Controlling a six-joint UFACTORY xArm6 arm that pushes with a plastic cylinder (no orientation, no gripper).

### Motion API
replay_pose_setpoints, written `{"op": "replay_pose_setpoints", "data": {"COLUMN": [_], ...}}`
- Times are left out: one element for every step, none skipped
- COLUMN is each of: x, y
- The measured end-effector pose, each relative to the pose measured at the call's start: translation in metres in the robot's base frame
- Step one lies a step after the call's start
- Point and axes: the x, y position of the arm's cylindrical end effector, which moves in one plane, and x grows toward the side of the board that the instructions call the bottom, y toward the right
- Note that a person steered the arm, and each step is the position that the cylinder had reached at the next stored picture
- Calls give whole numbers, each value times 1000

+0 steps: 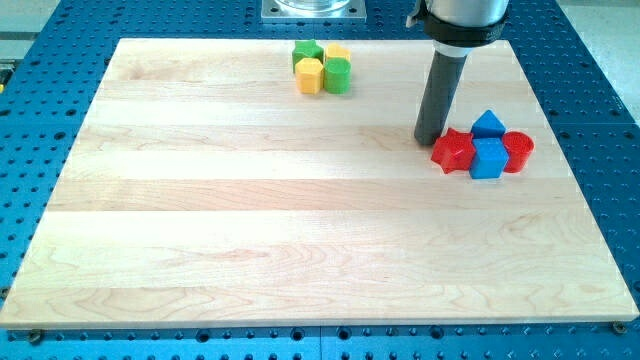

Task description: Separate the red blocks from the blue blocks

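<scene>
A red star-shaped block (453, 151) lies at the view's right, touching a blue cube-like block (489, 159) to its right. A red round block (518, 150) sits against that blue block's right side. A blue block with a pointed top (488, 124) sits just behind them. All four are bunched together. My tip (430, 139) rests on the board right at the red star's upper left edge, touching it or nearly so.
A cluster of two green blocks (337, 74) and two yellow blocks (310, 76) sits near the wooden board's (300, 220) top edge, left of the rod. A blue perforated table surrounds the board.
</scene>
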Motion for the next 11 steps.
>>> {"op": "replay_pose_setpoints", "data": {"x": [-72,-71,-36,23,36,37,37,41,48,48,48], "y": [5,100,182,199,154,106,58,4,-54,-95,-92]}}
